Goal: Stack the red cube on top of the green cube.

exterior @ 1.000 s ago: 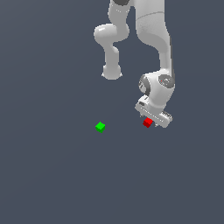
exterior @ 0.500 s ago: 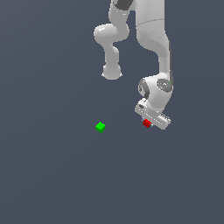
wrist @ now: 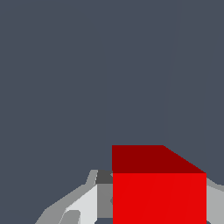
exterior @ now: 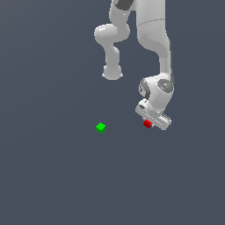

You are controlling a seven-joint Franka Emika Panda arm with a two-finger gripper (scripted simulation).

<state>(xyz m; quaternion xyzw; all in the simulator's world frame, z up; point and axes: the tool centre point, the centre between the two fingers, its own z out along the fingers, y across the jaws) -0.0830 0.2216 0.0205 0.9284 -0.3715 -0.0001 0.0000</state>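
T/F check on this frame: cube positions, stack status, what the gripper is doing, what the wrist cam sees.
1. The red cube sits on the green cube. False: they are apart, red toward the exterior view's right.
2. The gripper is at the red cube. True.
3. The wrist view shows the green cube. False: only the red one, between the fingers.
4. The green cube stands alone, untouched. True.
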